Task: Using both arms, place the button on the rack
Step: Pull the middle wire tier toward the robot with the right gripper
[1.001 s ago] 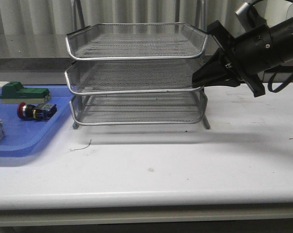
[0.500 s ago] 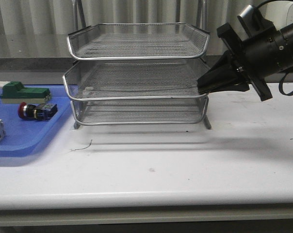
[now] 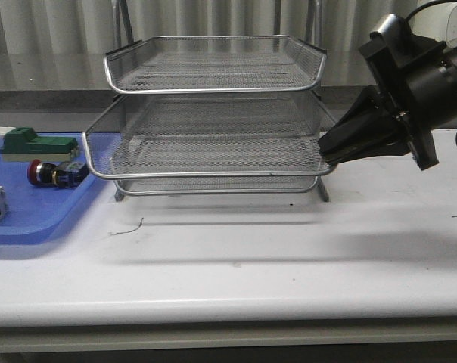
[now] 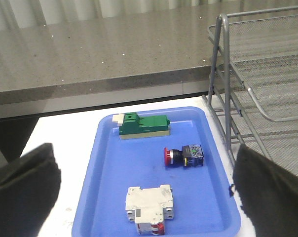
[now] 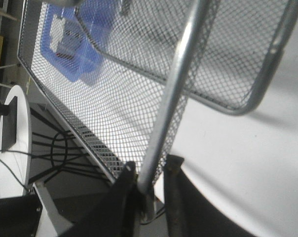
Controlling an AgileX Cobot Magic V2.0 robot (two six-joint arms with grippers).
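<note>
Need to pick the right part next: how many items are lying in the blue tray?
3. On the blue tray: the green-and-beige block at its far end, the button in the middle nearer the rack, the white block nearest.

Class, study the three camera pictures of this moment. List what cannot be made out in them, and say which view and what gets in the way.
- Left pincer: front view does not show it; the left wrist view shows only two blurred black fingers cut by the edges.
- Small red-capped push-button: front view, its far end is behind the silver wire rack's pulled-out middle tray.
- Right pincer: right wrist view, fingertips dark and blurred against the rim.
</note>
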